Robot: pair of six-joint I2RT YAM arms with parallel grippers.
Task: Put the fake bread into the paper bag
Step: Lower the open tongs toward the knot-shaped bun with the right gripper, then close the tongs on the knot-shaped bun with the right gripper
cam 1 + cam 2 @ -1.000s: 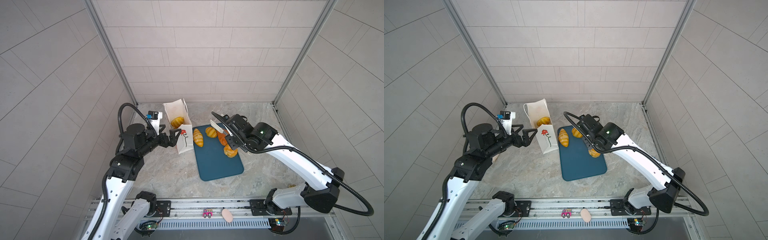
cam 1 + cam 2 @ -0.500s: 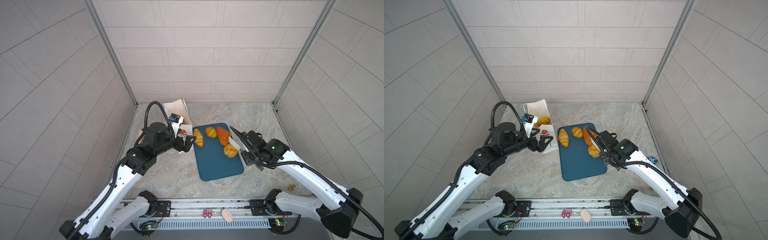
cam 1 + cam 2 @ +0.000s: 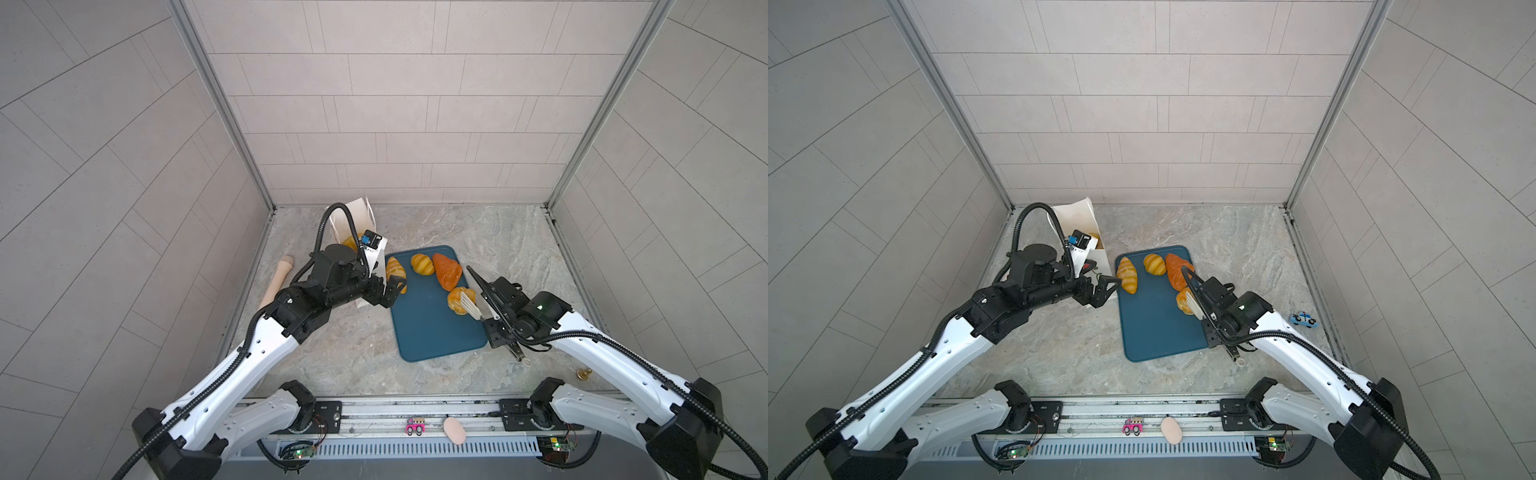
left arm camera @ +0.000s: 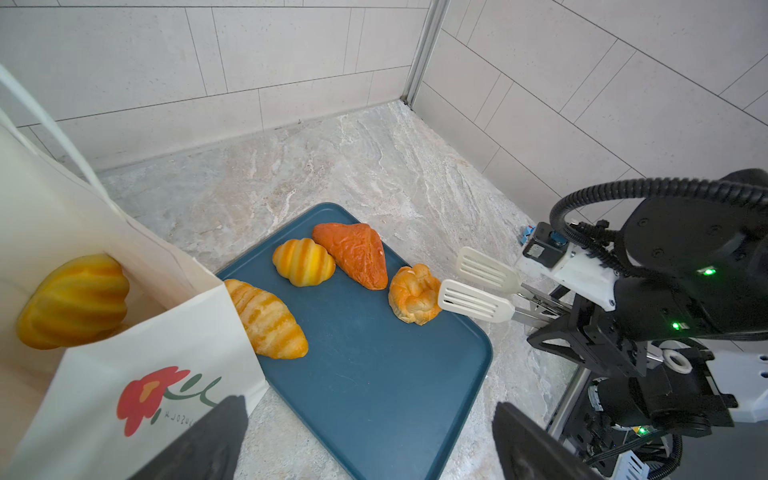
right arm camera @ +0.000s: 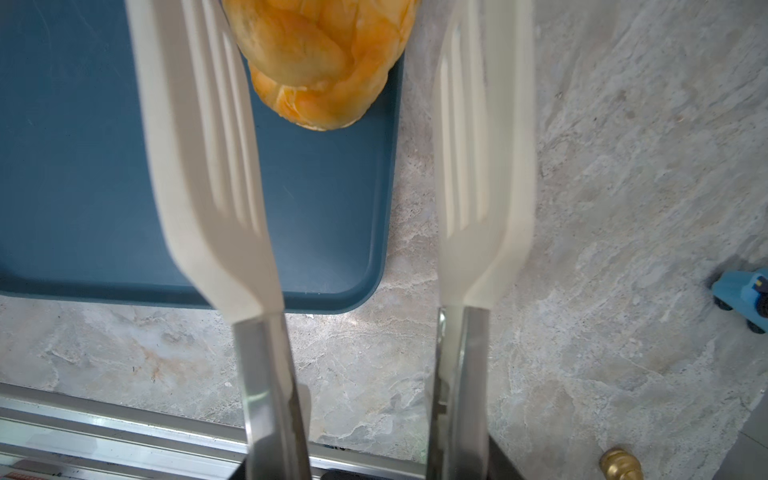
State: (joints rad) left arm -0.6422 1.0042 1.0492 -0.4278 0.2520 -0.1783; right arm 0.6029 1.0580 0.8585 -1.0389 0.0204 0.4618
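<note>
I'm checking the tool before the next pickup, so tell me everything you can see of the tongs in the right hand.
The tongs have two cream slotted spatula-shaped tips, plastic by the look, on shiny metal arms with a small ring at the tail. The right hand grips them by the arms. The tips stand apart and clamp nothing. They reach over the edge of the blue tray beside the knotted bun; one tip touches or nearly touches it.

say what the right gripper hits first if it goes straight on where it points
Its tongs would likely meet the knotted roll on the blue tray first: it lies just ahead, in line with the gap between the blades. Height above it is unclear.
</note>
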